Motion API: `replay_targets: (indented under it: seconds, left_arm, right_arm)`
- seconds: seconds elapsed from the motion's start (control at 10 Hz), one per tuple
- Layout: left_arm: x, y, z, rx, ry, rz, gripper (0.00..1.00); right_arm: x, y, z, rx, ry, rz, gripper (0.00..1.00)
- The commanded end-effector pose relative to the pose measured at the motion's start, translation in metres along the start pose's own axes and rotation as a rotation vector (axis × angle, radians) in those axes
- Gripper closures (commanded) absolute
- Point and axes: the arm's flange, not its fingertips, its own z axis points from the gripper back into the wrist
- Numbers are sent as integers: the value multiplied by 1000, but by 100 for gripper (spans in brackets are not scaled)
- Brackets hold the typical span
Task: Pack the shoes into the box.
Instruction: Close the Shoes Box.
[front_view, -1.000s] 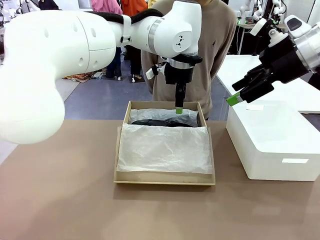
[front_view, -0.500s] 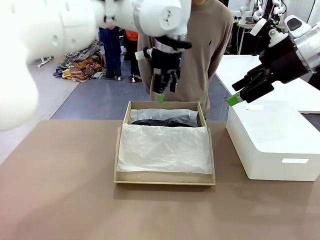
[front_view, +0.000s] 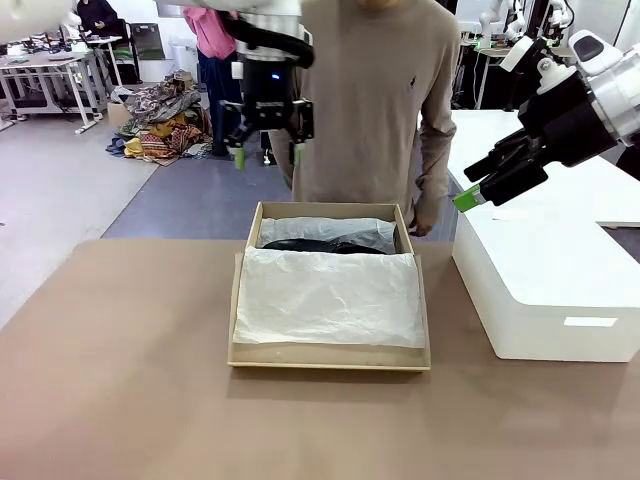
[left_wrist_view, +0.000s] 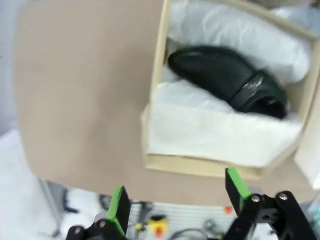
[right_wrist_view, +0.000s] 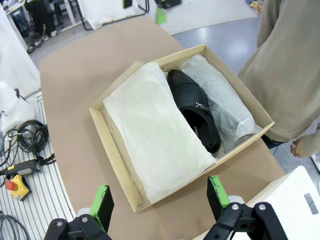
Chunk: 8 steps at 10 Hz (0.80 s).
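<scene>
Apparently nearly done: shoe (right_wrist_view: 194, 112) in the box (right_wrist_view: 116, 165) amid tissue (right_wrist_view: 150, 135); left gripper (front_view: 268, 157), right gripper (right_wrist_view: 157, 200) fingers apart, empty

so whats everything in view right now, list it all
box: one, brown cardboard, lid off, middle of the table
tissue paper: white, crinkled, lining the box and folded over its near part
shoe: one showing, glossy black, in the box between the tissue folds; a second cannot be told
white box: one, to the right of the brown box
table: one, brown
stop button: one, red on yellow, beside the table
clothes pile: mixed colours, on the far floor
person: one, beige sweater, at the far side
left gripper: open, high above the box's far left corner
right gripper: open, above the white box
</scene>
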Motion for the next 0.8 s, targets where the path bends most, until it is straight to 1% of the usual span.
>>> replay_targets:
  seconds: [0.0, 0.1, 0.2, 0.7]
  left_arm:
    - [-9, 44, -15, -6, -21, -231, 0]
    - [-5, 52, -14, -116, -20, -243, 0]
    - [1, 22, 0, 10, -3, -123, 0]
    - [1, 22, 0, 10, -3, -123, 0]
  right_arm:
    - [0, -3, -1, 19, -30, 19, 0]
    - [0, -3, -1, 19, -30, 19, 0]
    - [0, -3, -1, 19, -30, 19, 0]
    - [0, -3, -1, 19, -30, 19, 0]
